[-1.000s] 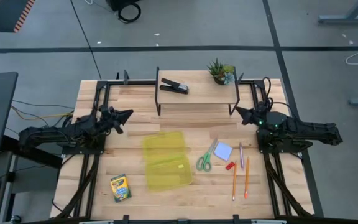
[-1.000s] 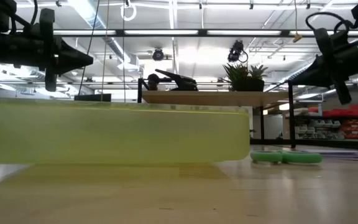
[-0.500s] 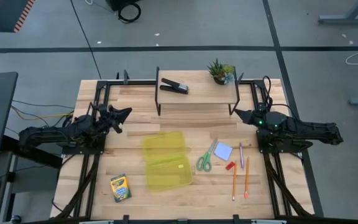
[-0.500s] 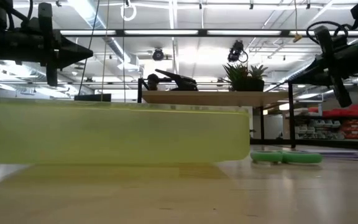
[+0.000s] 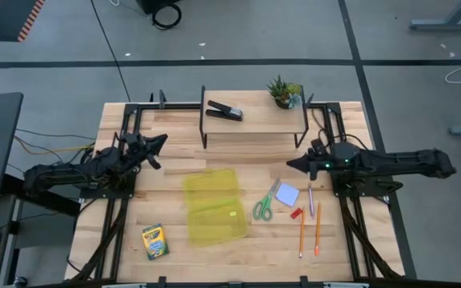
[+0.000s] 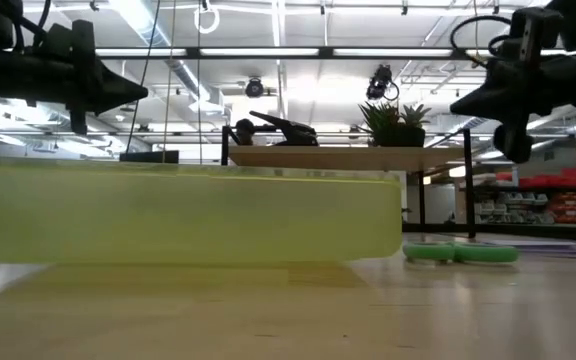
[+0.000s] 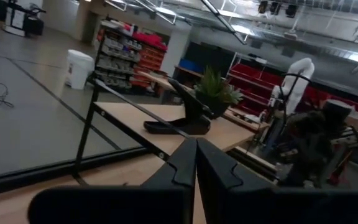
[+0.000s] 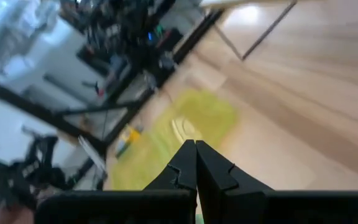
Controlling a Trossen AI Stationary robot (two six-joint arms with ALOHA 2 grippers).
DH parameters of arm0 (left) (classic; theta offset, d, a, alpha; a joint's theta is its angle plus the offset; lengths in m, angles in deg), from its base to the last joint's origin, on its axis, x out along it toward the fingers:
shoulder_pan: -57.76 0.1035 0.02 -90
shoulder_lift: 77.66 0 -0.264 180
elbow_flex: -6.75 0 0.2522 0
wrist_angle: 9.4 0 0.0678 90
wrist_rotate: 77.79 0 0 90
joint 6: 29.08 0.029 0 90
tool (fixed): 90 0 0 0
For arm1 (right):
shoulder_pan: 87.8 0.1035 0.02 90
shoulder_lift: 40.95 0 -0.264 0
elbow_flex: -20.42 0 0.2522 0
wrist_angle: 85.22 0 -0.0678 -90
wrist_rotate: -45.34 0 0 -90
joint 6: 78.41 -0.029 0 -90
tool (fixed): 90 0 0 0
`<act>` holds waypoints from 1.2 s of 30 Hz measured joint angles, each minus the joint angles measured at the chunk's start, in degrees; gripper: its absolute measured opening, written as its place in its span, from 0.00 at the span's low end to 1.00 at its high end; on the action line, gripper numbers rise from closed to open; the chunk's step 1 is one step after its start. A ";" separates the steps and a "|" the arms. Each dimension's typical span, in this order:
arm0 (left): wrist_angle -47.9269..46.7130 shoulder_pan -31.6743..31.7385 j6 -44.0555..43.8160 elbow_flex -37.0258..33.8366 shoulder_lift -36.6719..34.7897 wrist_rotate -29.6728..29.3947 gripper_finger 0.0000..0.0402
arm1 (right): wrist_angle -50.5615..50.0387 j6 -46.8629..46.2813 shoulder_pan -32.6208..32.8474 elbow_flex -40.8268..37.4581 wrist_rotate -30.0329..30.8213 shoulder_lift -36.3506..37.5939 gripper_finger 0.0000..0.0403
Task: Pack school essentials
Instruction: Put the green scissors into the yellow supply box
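Looking down: right gripper point(image 5: 291, 166) pressed together, empty; green-handled scissors point(image 5: 266, 202) just below and table-front of it, long axis diagonal. Left gripper point(image 5: 162, 141) pressed together, well apart. Right wrist view: yellow case point(image 8: 185, 134) ahead.

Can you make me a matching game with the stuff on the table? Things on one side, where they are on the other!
Things:
1. black metal stapler
2. green-and-yellow cardboard crayon box
3. green-handled scissors
4. left claw

Places:
A. just right of the clear yellow plastic case
B. on the raised wooden shelf
C. shut, above the table's left side
D. near the table's front-left corner

Pairs: 1-B, 2-D, 3-A, 4-C
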 joint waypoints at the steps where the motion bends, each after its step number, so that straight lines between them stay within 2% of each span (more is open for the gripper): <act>1: -0.25 0.01 0.41 -0.01 0.00 -0.04 0.06 | -0.04 0.61 0.00 0.70 -0.80 -2.24 0.02; 8: -0.36 -0.01 4.88 0.00 0.00 -0.09 0.05 | -0.10 9.94 0.00 8.52 -5.54 -16.56 0.02; 17: -0.34 -0.01 4.89 -0.01 0.00 -0.07 0.07 | -5.39 22.33 0.00 20.70 -5.65 -31.95 0.02; 27: -0.28 -0.01 4.50 0.00 0.00 -0.04 0.05 | -5.47 29.87 -0.02 28.00 -10.61 -41.32 0.02; 30: -0.28 -0.01 4.54 0.00 0.00 -0.03 0.05 | -5.68 30.20 -0.04 28.04 -14.44 -42.93 0.03; 33: -0.28 -0.01 4.52 -0.02 0.00 -0.03 0.07 | -6.87 29.83 0.49 28.04 -18.87 -44.37 0.07; 36: -0.28 -0.01 4.50 -0.02 0.00 -0.02 0.08 | -9.00 30.99 2.09 28.04 -19.37 -45.95 0.15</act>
